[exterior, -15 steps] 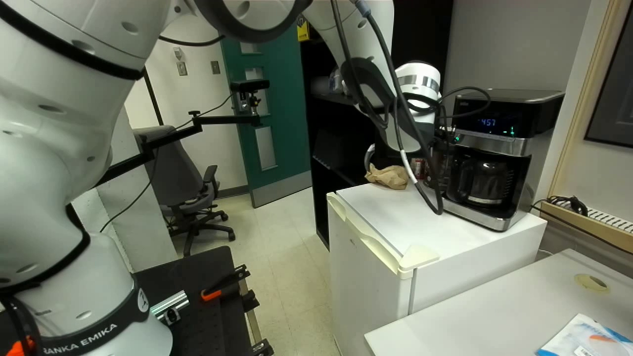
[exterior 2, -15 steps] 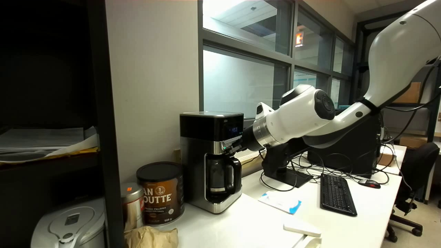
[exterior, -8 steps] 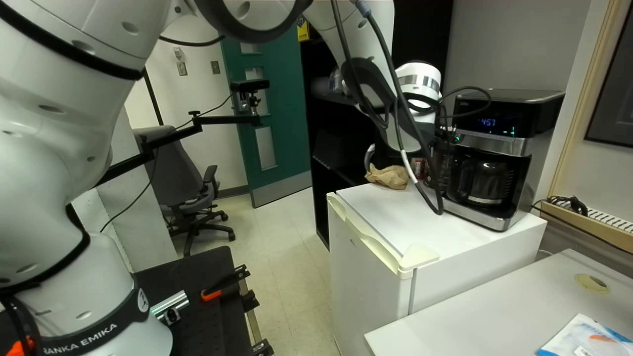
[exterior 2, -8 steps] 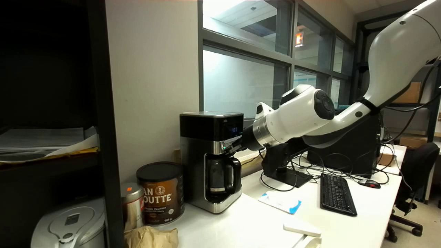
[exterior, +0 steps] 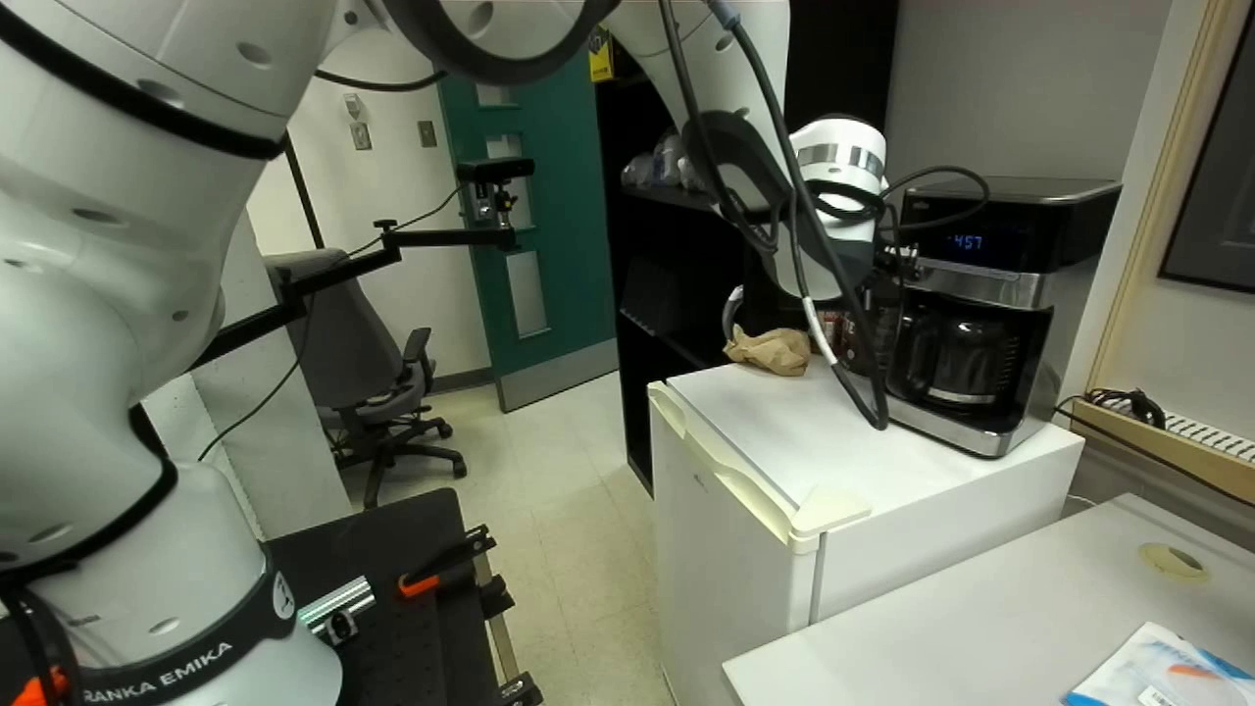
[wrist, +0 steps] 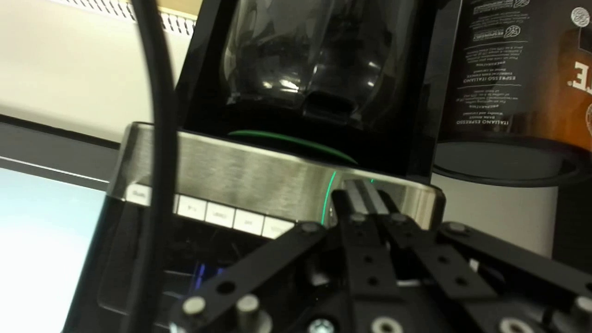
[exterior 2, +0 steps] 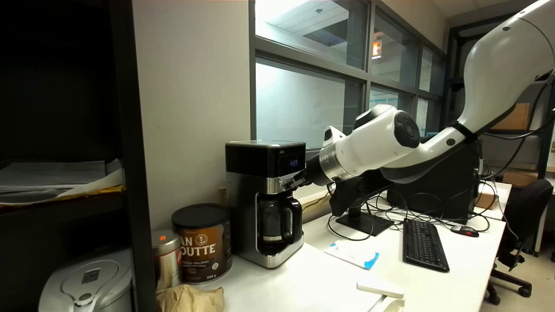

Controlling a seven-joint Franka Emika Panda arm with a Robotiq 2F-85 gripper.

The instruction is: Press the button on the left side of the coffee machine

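On top of a white, boxy mini fridge (exterior: pixel 755 549), a boxy black drip coffee maker with silver-grey trim (exterior 2: pixel 247 206) is found, its dark glass carafe (exterior 2: pixel 272 221) seated in the lower half. Just beside it, a brown cylindrical coffee tin with a black lid (exterior 2: pixel 201 242) is noted; near that, a silver metal can (exterior 2: pixel 166 260) and a crumpled brown paper bag (exterior 2: pixel 190 299). In the wrist view the brushed silver band (wrist: pixel 240 171) and its blurred white labels (wrist: pixel 220 214) are partly hidden behind a thick black cable (wrist: pixel 164 157). The black two-fingered gripper (wrist: pixel 366 196) is set before the band's end nearest the tin; its fingers are held narrow, grey pads (wrist: pixel 355 196) side by side. Whether the metal is touched cannot be told. A thin green lit arc (wrist: pixel 327 198) beside the fingertips is seen only in the wrist view. The blue clock digits (exterior: pixel 969 242) are read as 457 in an exterior view, cut to a few strokes in the wrist view. A teal door (exterior: pixel 569 284) and a black keyboard (exterior 2: pixel 425 247) are each caught by a single exterior view.
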